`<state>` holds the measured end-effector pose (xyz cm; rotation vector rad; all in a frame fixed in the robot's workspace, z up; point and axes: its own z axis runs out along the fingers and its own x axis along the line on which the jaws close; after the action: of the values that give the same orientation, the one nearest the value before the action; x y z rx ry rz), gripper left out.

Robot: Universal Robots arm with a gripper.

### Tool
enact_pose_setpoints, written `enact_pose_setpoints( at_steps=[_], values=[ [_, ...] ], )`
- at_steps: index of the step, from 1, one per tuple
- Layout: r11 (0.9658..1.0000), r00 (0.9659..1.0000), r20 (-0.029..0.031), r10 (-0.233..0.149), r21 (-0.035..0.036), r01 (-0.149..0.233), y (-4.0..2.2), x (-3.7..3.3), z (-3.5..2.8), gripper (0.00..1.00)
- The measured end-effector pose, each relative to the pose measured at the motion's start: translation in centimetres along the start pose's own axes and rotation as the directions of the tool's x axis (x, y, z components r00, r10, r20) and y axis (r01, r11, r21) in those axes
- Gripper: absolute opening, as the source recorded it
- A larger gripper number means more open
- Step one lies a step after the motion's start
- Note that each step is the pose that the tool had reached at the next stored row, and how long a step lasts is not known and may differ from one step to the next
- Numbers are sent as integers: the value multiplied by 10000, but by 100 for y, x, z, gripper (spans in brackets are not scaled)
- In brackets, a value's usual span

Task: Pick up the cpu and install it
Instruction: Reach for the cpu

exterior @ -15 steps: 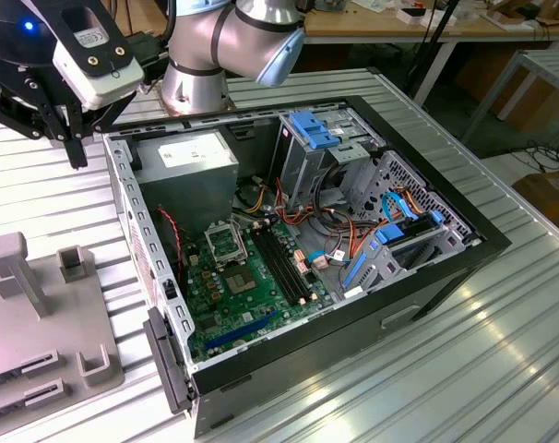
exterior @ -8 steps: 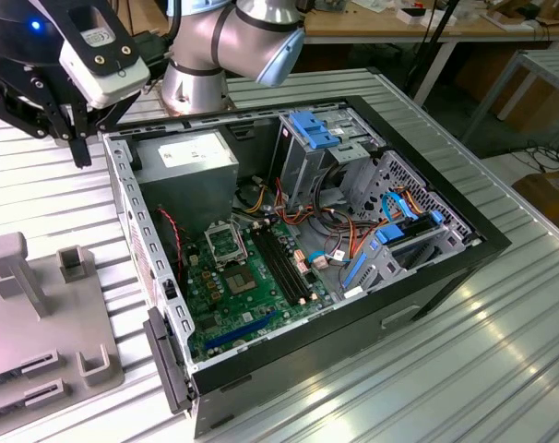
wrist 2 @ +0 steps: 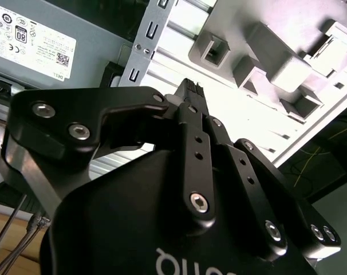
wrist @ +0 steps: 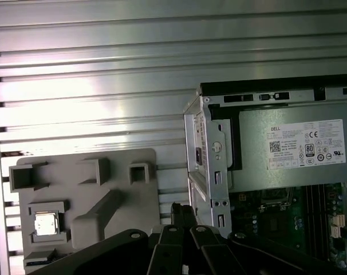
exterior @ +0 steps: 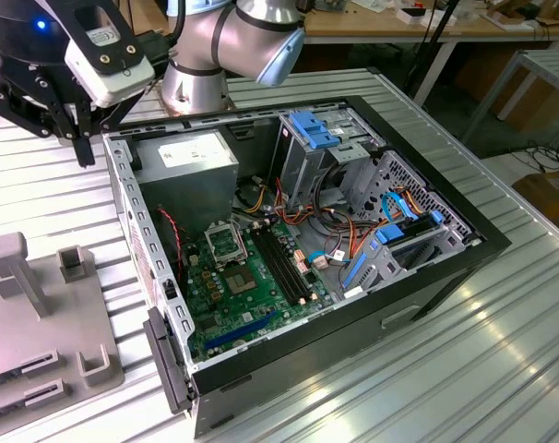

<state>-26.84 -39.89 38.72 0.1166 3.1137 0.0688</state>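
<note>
The cpu (wrist: 46,223), a small square chip with a pale metal top, lies in a square recess of the grey fixture plate (wrist: 144,206) on the table beside the computer case. My gripper (exterior: 83,148) hangs high over the table at the exterior view's far left, just outside the case wall, well above the plate and apart from the chip. In both wrist views its black fingertips (wrist 2: 189,87) meet with nothing between them; its tip (wrist: 183,209) points down between the plate and the case. The silver-framed socket (exterior: 226,242) sits on the green motherboard (exterior: 247,295) inside the open case.
The open case (exterior: 446,277) holds a grey power supply (exterior: 192,161), black memory slots (exterior: 287,268), blue drive brackets (exterior: 316,129) and loose cables. Upright blocks (exterior: 21,272) stand on the fixture plate. The ribbed metal table (exterior: 501,369) stretches all around the case.
</note>
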Motion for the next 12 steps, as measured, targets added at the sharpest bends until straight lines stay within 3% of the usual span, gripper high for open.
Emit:
enact_pose_setpoints(
  at_steps=[8,12],
  values=[
    [10000,10000,0,1,0,-1,2,-25,-2,11],
    [10000,10000,0,0,0,0,0,5,-3,11]
  ],
)
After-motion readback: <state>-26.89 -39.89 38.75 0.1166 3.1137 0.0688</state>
